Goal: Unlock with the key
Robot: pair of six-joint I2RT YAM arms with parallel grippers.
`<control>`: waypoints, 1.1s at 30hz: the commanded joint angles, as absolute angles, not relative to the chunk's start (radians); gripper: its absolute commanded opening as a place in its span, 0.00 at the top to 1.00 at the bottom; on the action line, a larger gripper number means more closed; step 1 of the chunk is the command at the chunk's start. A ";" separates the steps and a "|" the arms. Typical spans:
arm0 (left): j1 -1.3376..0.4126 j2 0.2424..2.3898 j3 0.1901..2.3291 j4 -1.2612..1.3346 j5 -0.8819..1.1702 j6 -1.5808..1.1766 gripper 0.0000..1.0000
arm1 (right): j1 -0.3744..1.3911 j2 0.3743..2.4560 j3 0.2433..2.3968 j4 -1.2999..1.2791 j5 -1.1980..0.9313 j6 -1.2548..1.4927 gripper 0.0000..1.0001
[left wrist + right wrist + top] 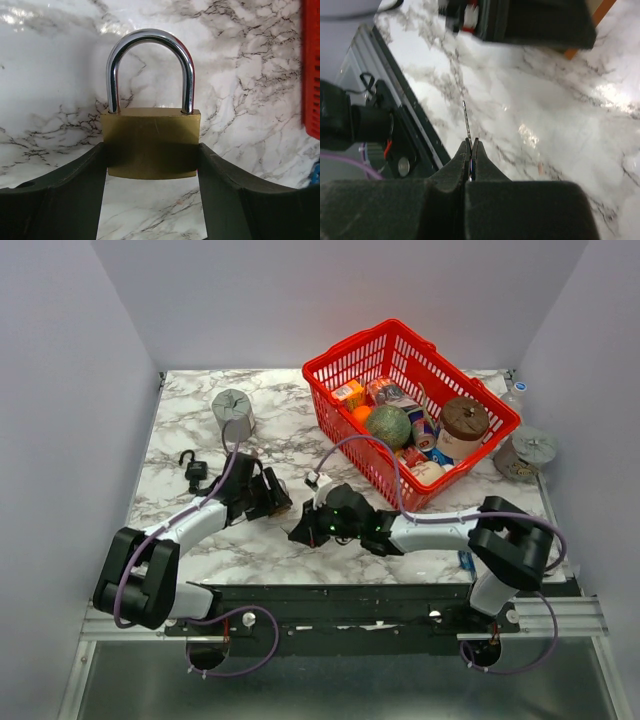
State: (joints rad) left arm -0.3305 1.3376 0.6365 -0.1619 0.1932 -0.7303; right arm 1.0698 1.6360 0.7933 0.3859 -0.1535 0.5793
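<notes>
Now, left tool [151,167] clamped on one brass padlock [150,140], right tool [470,150] pinching one key [466,120], one black padlock [195,471] lying apart.

Through my left wrist camera I see a brass padlock [150,142] upright in the centre. Its body is pinched on both sides between my left jaws, which are dark and fill the lower corners. Its shiny silver shackle [150,34] arches above, with both legs seated in the body. Behind it lies the white, grey-veined marble bench [50,75]. The blurred edge of a red basket [312,75] shows at the far right.
</notes>
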 commanded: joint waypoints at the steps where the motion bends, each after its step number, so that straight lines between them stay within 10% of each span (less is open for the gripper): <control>1: -0.293 1.292 0.586 -0.005 0.325 -0.848 1.00 | 1.072 1.771 0.879 0.469 -0.049 0.643 0.99; 33: -0.278 1.289 0.551 0.037 0.333 -0.888 1.00 | 1.003 1.864 0.853 0.548 0.045 0.715 0.99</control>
